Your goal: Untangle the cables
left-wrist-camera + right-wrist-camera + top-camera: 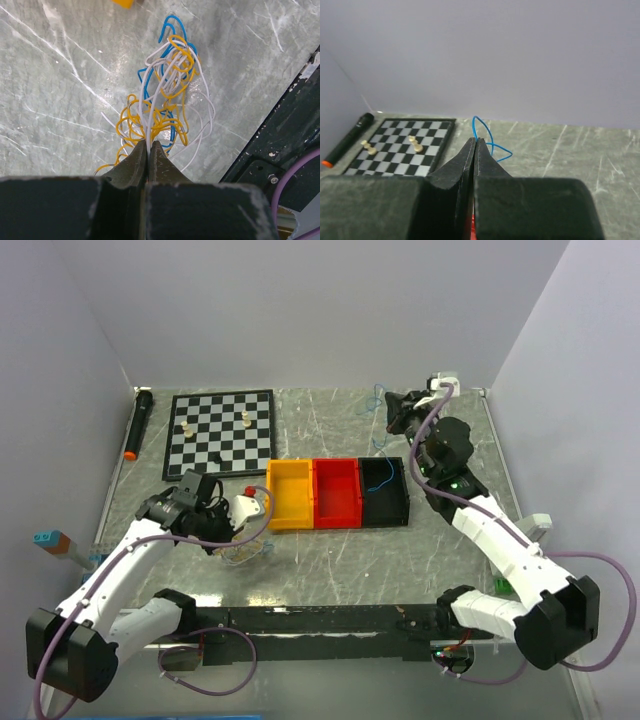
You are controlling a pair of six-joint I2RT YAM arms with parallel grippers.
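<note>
The cables [167,90] lie in a tangle of yellow, white and blue wires on the marble table, near its front edge; from above the tangle [246,552] sits just ahead of the left arm. My left gripper [149,144] is shut on a white cable at the tangle's near side. My right gripper [476,140] is shut on a blue cable [490,145], raised over the far right of the table, the wire looping out past the tips. From above, that blue cable [377,398] shows beside the right gripper [392,416].
Three joined trays stand mid-table: yellow [290,498], red [337,490] and black [400,502], with a blue wire [381,481] in the black one. A chessboard [222,430] with a few pieces lies at the back left, a black cylinder [138,425] beside it.
</note>
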